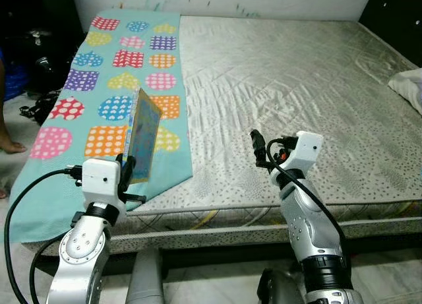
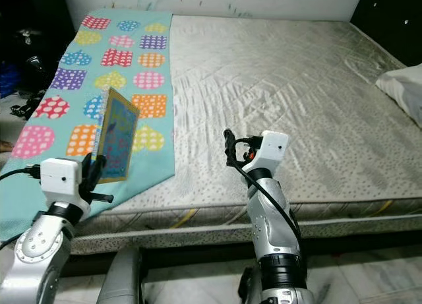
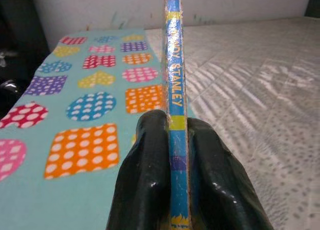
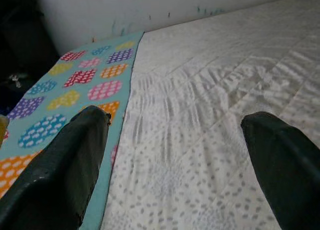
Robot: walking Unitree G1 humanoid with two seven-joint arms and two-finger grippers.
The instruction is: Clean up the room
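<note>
So the left pincer (image 1: 129,167) was clamped tight on a thin blue book (image 1: 144,134), holding it upright above the teal patterned cloth (image 1: 105,86) at the near edge of the bed (image 1: 297,86). Its spine sat squeezed between both fingers (image 3: 145,190). The right pincer (image 1: 257,146) hovered over the bare grey mattress, spread wide with nothing in it. A white pillow (image 1: 409,83) lay far right.

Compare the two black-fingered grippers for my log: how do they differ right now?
The left gripper is shut on the thin blue book, held upright on edge over the turquoise patterned cloth; the right gripper is open and empty, over the grey mattress. Both are raised near the bed's front edge.
</note>
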